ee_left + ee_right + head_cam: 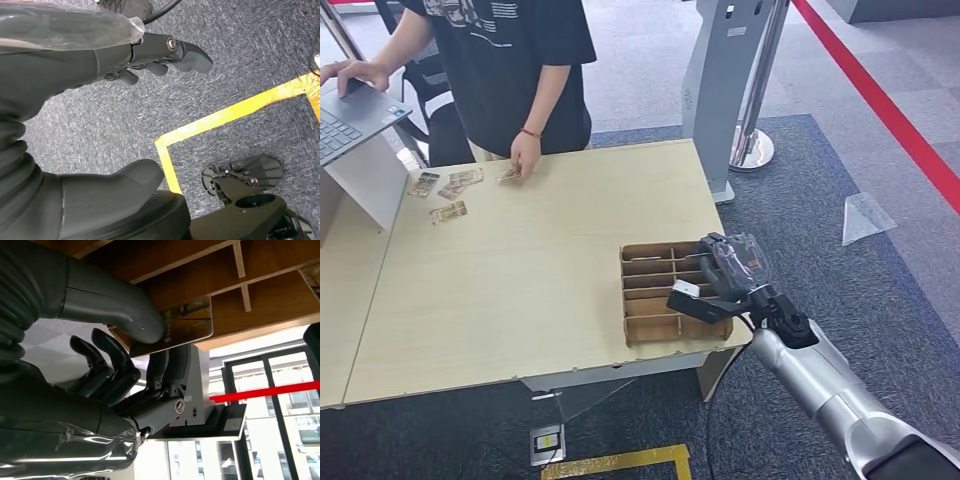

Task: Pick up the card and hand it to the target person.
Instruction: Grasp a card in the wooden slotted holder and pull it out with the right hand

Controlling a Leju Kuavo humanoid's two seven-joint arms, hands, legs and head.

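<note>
My right hand [724, 275] hovers over the brown slotted card box [644, 295] at the table's near right corner. In the right wrist view the thumb [124, 307] and fingers [171, 367] pinch a picture card [177, 325] just off the box's wooden slots [241, 275]. The card shows as a pale edge [685, 289] at the hand's tip in the head view. A person in a black shirt [509, 60] stands at the far side, one hand [524, 155] on the table. My left hand [158, 57] hangs over the carpet, fingers loosely apart and holding nothing.
Several loose cards [444, 190] lie at the table's far left near the person. A laptop [350, 115] sits on a stand at the left. A grey kiosk post [720, 90] stands beyond the table's far right corner. Yellow floor tape [226, 115] runs below.
</note>
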